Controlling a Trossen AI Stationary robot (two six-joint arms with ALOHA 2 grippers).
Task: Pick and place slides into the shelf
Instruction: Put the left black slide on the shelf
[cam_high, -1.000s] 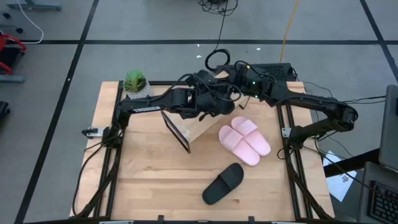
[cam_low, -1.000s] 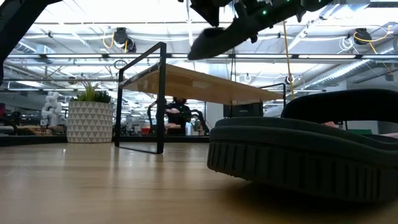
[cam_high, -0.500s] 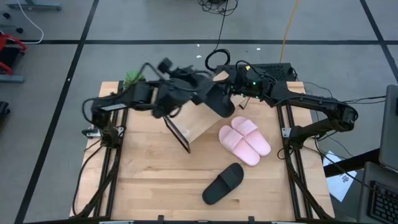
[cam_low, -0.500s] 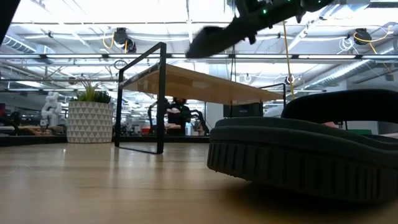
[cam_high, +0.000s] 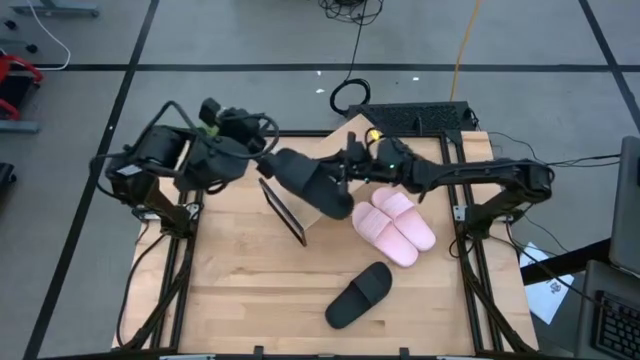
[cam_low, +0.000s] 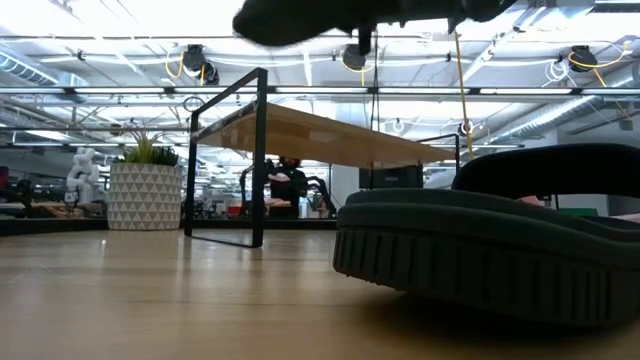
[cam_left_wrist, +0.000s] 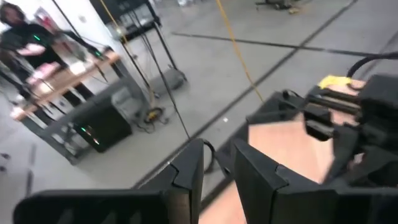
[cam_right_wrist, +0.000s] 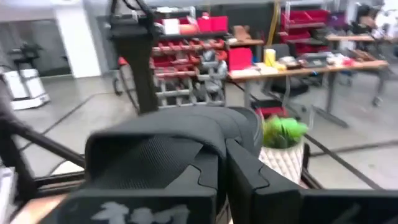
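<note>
We have the light wooden surface (cam_high: 240, 290) carrying the light wooden open-sided shelf (cam_high: 318, 195) with dark-edged end panels near its far middle, and the step in hand, as we judge it, is carrying one slide to that shelf. The right hand (cam_high: 338, 178) is clamped on a black foam slide sandal (cam_high: 312, 182) and holds it in the air above the shelf board; the right wrist view shows its fingers closed over the strap. The left hand (cam_high: 258, 140) hangs off beyond the far left corner of the shelf, fingers slightly parted and holding nothing. The pale pink pair of foam slides (cam_high: 393, 227) lies just beside the shelf's right end, and the other black slide (cam_high: 360, 295) lies nearer the front edge. Next we would need to lower the held slide onto the board and release.
</note>
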